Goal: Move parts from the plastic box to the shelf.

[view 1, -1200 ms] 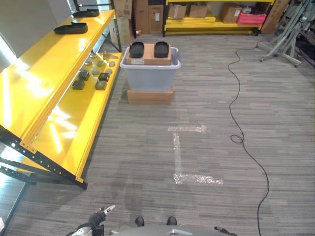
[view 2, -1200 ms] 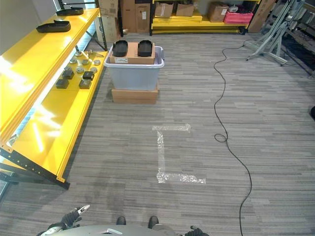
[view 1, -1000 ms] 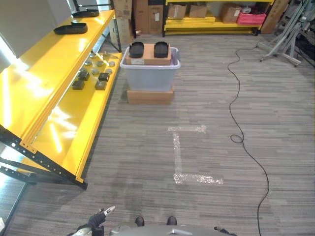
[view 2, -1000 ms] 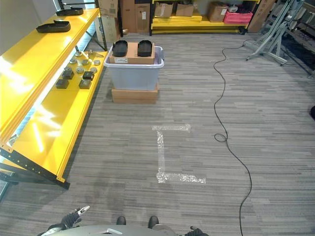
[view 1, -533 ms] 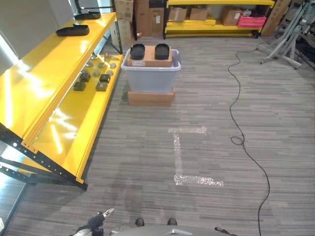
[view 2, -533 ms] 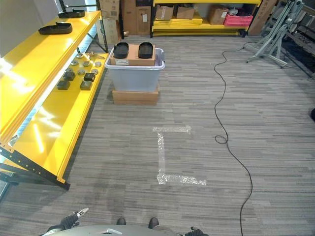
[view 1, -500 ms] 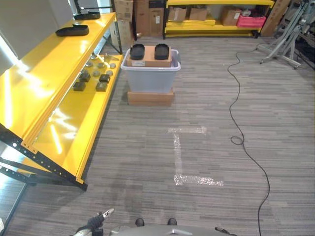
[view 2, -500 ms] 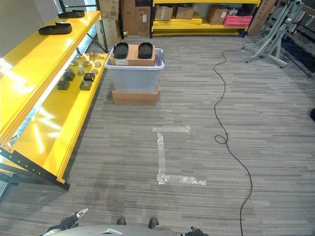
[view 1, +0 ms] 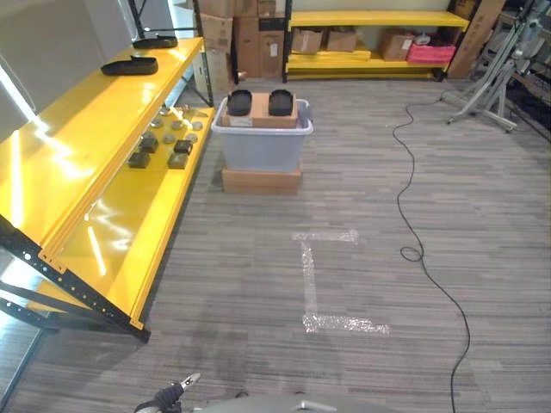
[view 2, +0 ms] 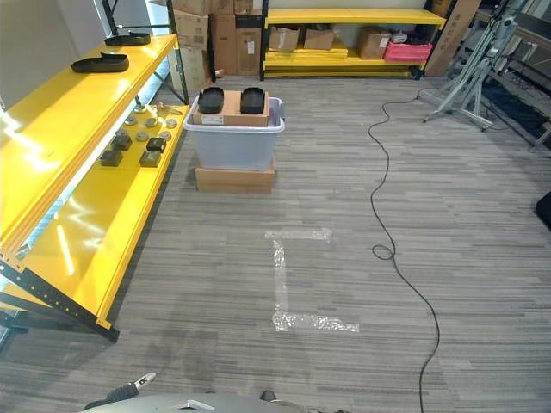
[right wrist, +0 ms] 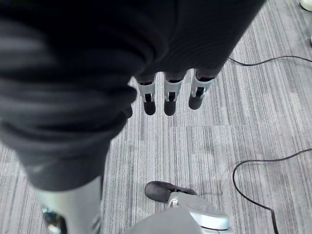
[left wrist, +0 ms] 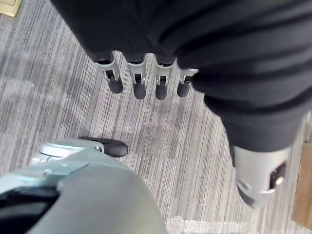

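- Left hand (left wrist: 146,83): hangs low at the robot's side over grey striped carpet, fingers straight and slightly spread, thumb apart, nothing held; its tip also shows at the bottom edge of the left eye view (view 1: 176,391).
- Right hand (right wrist: 168,95): hangs over the carpet too, fingers straight side by side, empty.
- Carpet (view 1: 258,284): bare near the robot; silvery tape (view 1: 312,284) stuck on it in a bracket shape, in the middle ground.
- Cable (view 1: 411,206): black, snakes across the floor to the right of the tape with a small loop.
- Shelf (view 1: 95,198): yellow, two tiers, runs along the left from near to far; small dark and grey parts (view 1: 159,148) sit in a cluster on its lower tier at the far part; two flat black trays (view 1: 129,64) on the upper tier further back.
- Box (view 1: 263,146): grey plastic, just right of the shelf's far part, well away from both hands, standing on a flat carton (view 1: 261,180).
- On top of the box a brown carton (view 1: 263,110) carries two black parts (view 1: 239,101) side by side.
- Far back: another yellow rack (view 1: 370,21) with cardboard boxes and a pink crate (view 1: 428,52); a metal stand (view 1: 495,73) at far right.
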Controlling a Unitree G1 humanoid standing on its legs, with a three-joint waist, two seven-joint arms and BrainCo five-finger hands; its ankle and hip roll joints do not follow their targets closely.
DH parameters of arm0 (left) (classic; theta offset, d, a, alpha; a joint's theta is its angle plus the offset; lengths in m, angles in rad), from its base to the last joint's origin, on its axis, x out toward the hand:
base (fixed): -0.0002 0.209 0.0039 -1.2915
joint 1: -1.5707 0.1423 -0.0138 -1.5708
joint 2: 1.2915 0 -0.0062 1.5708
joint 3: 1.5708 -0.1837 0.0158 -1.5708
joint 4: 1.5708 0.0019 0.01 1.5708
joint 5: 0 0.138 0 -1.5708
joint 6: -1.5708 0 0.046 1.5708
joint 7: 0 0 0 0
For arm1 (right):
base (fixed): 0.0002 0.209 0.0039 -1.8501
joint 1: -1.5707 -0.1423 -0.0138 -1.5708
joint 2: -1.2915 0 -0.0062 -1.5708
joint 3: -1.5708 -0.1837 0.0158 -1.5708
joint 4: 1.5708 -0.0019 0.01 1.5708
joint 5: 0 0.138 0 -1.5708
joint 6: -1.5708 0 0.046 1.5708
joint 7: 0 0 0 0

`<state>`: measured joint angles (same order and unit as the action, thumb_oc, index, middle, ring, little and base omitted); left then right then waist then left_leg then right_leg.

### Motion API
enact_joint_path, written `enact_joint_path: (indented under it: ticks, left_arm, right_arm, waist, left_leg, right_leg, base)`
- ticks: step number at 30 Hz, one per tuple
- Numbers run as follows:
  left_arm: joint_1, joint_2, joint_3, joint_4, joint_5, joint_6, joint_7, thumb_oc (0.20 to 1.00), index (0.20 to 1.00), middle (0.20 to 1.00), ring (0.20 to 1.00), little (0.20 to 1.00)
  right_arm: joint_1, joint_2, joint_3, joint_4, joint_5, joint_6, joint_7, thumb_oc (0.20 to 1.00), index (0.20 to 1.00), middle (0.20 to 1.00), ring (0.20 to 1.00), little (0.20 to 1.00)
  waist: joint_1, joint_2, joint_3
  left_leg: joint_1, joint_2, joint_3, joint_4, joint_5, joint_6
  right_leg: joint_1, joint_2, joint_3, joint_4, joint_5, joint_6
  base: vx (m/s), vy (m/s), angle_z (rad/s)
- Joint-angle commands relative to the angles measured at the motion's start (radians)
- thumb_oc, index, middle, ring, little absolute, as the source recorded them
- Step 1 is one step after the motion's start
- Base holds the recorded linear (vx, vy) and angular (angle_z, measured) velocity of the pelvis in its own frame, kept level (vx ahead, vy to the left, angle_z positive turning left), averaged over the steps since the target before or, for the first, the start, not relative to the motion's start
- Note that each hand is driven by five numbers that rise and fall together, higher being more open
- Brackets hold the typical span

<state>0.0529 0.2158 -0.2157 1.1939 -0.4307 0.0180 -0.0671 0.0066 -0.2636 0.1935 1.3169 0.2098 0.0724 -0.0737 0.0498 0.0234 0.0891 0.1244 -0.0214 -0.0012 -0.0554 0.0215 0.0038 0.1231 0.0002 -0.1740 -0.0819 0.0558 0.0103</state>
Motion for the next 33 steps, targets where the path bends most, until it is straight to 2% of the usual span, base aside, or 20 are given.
enact_joint_path:
  ticks: [1, 5, 7, 8, 9, 10, 12, 13, 15, 16, 17, 19, 20, 24, 27, 33]
  left_arm:
    - [-0.055, -0.023, 0.016, 0.064, -0.005, 0.002, -0.013, 1.0, 1.0, 1.0, 1.0, 1.0]
    - [-0.058, -0.025, 0.021, 0.074, -0.007, 0.015, -0.004, 1.0, 1.0, 1.0, 1.0, 1.0]
    - [-0.061, -0.024, 0.024, 0.079, -0.004, -0.008, 0.016, 1.0, 1.0, 1.0, 1.0, 1.0]
    - [-0.061, -0.023, 0.027, 0.077, -0.027, -0.033, 0.02, 1.0, 1.0, 1.0, 1.0, 1.0]
    - [-0.068, -0.024, 0.038, 0.063, -0.078, -0.091, 0.014, 1.0, 1.0, 1.0, 1.0, 1.0]
    - [-0.07, -0.024, 0.04, 0.052, -0.084, -0.113, 0.014, 1.0, 1.0, 1.0, 1.0, 1.0]
    - [-0.08, -0.014, 0.033, -0.003, -0.088, -0.112, 0.004, 1.0, 1.0, 1.0, 1.0, 1.0]
    - [-0.084, -0.004, 0.03, -0.041, -0.089, -0.139, 0.001, 1.0, 1.0, 1.0, 1.0, 1.0]
    - [-0.088, 0.01, 0.031, -0.12, -0.111, -0.137, 0.006, 1.0, 1.0, 1.0, 1.0, 1.0]
    - [-0.095, 0.042, 0.038, -0.364, -0.122, -0.093, 0.082, 1.0, 1.0, 1.0, 1.0, 1.0]
    - [-0.094, 0.044, 0.037, -0.373, -0.122, -0.094, 0.084, 1.0, 1.0, 1.0, 1.0, 1.0]
    - [-0.101, 0.089, 0.037, -0.626, -0.148, -0.052, 0.141, 1.0, 1.0, 1.0, 1.0, 1.0]
    - [-0.1, 0.089, 0.037, -0.627, -0.148, -0.051, 0.142, 1.0, 1.0, 1.0, 1.0, 1.0]
    - [-0.119, 0.147, 0.046, -0.884, -0.109, -0.076, 0.192, 1.0, 1.0, 1.0, 1.0, 1.0]
    - [-0.13, 0.184, 0.087, -1.084, -0.147, -0.056, 0.231, 1.0, 1.0, 1.0, 1.0, 1.0]
    - [-0.118, 0.211, 0.123, -1.212, -0.119, -0.033, 0.26, 1.0, 1.0, 1.0, 1.0, 1.0]
  right_arm:
    - [-0.038, -0.002, 0.024, 0.064, 0.016, 0.02, -0.004, 1.0, 1.0, 1.0, 1.0, 1.0]
    - [-0.04, 0.002, 0.025, 0.072, 0.018, 0.037, -0.01, 1.0, 1.0, 1.0, 1.0, 1.0]
    - [-0.041, 0.001, 0.024, 0.079, 0.042, 0.023, -0.002, 1.0, 1.0, 1.0, 1.0, 1.0]
    - [-0.043, 0.002, 0.023, 0.078, 0.055, -0.003, -0.007, 1.0, 1.0, 1.0, 1.0, 1.0]
    - [-0.051, 0.0, 0.018, 0.065, 0.082, -0.071, -0.011, 1.0, 1.0, 1.0, 1.0, 1.0]
    - [-0.054, -0.004, 0.015, 0.052, 0.098, -0.107, -0.018, 1.0, 1.0, 1.0, 1.0, 1.0]
    - [-0.065, -0.017, 0.009, -0.036, 0.205, -0.155, -0.001, 1.0, 1.0, 1.0, 1.0, 1.0]
    - [-0.069, -0.026, 0.01, -0.091, 0.23, -0.184, -0.004, 1.0, 1.0, 1.0, 1.0, 1.0]
    - [-0.066, -0.045, 0.017, -0.198, 0.25, -0.19, -0.016, 1.0, 1.0, 1.0, 1.0, 1.0]
    - [-0.04, -0.092, 0.033, -0.552, 0.304, -0.138, -0.128, 1.0, 1.0, 1.0, 1.0, 1.0]
    - [-0.037, -0.094, 0.033, -0.563, 0.305, -0.139, -0.131, 1.0, 1.0, 1.0, 1.0, 1.0]
    - [-0.013, -0.129, 0.011, -0.824, 0.306, -0.119, -0.196, 1.0, 1.0, 1.0, 1.0, 1.0]
    - [-0.011, -0.129, 0.011, -0.825, 0.306, -0.118, -0.196, 1.0, 1.0, 1.0, 1.0, 1.0]
    - [-0.004, -0.166, -0.024, -1.041, 0.255, -0.187, -0.185, 1.0, 1.0, 1.0, 1.0, 1.0]
    - [-0.024, -0.213, -0.064, -1.212, 0.264, -0.218, -0.181, 1.0, 1.0, 1.0, 1.0, 1.0]
    - [-0.025, -0.235, -0.09, -1.317, 0.292, -0.186, -0.171, 1.0, 1.0, 1.0, 1.0, 1.0]
  waist:
    - [0.011, -0.016, 0.003]
    - [0.01, -0.017, 0.0]
    - [0.011, -0.017, -0.002]
    - [0.012, -0.018, -0.003]
    - [0.014, -0.019, -0.006]
    - [0.015, -0.02, -0.007]
    - [0.017, -0.026, -0.007]
    - [0.016, -0.028, -0.007]
    - [0.015, -0.031, -0.006]
    - [0.003, -0.038, -0.001]
    - [0.002, -0.038, -0.001]
    - [-0.012, -0.041, 0.006]
    - [-0.012, -0.041, 0.006]
    - [-0.027, -0.039, 0.017]
    - [-0.031, -0.034, 0.024]
    - [-0.026, -0.03, 0.026]
  left_leg:
    - [-0.028, -0.017, 0.052, 0.041, -0.076, 0.0]
    - [-0.025, -0.017, 0.055, 0.04, -0.076, 0.001]
    - [-0.024, -0.017, 0.055, 0.039, -0.076, 0.001]
    - [-0.022, -0.017, 0.055, 0.038, -0.076, 0.0]
    - [-0.016, -0.018, 0.053, 0.033, -0.075, 0.002]
    - [-0.016, -0.017, 0.053, 0.032, -0.074, 0.002]
    - [-0.017, -0.015, 0.053, 0.032, -0.071, 0.004]
    - [-0.019, -0.013, 0.054, 0.032, -0.071, 0.005]
    - [-0.021, -0.011, 0.058, 0.031, -0.069, 0.007]
    - [-0.028, -0.008, 0.063, 0.035, -0.065, 0.006]
    - [-0.028, -0.008, 0.063, 0.035, -0.066, 0.006]
    - [-0.033, -0.004, 0.07, 0.038, -0.06, 0.004]
    - [-0.033, -0.004, 0.07, 0.038, -0.06, 0.004]
    - [-0.035, -0.003, 0.075, 0.036, -0.054, 0.004]
    - [-0.032, -0.007, 0.074, 0.033, -0.052, 0.003]
    - [-0.03, -0.01, 0.067, 0.031, -0.053, 0.001]
  right_leg:
    - [0.003, -0.035, -0.018, 0.023, -0.058, 0.09]
    - [0.003, -0.035, -0.016, 0.023, -0.057, 0.089]
    - [0.005, -0.035, -0.017, 0.022, -0.057, 0.089]
    - [0.006, -0.035, -0.017, 0.022, -0.058, 0.089]
    - [0.01, -0.034, -0.016, 0.019, -0.055, 0.09]
    - [0.011, -0.034, -0.017, 0.017, -0.054, 0.09]
    - [0.009, -0.033, -0.014, 0.017, -0.051, 0.092]
    - [0.007, -0.032, -0.013, 0.019, -0.05, 0.092]
    - [0.003, -0.032, -0.013, 0.02, -0.047, 0.093]
    - [-0.009, -0.033, -0.014, 0.026, -0.041, 0.094]
    - [-0.009, -0.033, -0.014, 0.026, -0.041, 0.094]
    - [-0.019, -0.034, -0.014, 0.033, -0.038, 0.093]
    - [-0.018, -0.034, -0.014, 0.033, -0.038, 0.093]
    - [-0.026, -0.034, -0.016, 0.037, -0.037, 0.092]
    - [-0.022, -0.035, -0.016, 0.035, -0.04, 0.093]
    - [-0.019, -0.037, -0.019, 0.034, -0.044, 0.096]
  base:
    - [0.0, 0.0, 0.0]
    - [0.0, 0.0, 0.0]
    - [0.0, 0.0, 0.0]
    - [0.04, 0.011, 0.0]
    - [0.04, 0.005, 0.0]
    - [0.0, 0.0, 0.0]
    - [0.0, -0.016, 0.0]
    - [-0.02, -0.036, 0.0]
    - [-0.02, -0.017, -0.01]
    - [-0.04, -0.023, -0.02]
    - [-0.06, -0.022, 0.0]
    - [-0.03, 0.004, -0.02]
    - [-0.02, 0.014, -0.06]
    - [-0.01, 0.023, -0.09]
    - [0.02, 0.051, -0.09]
    - [0.01, 0.013, 0.0]
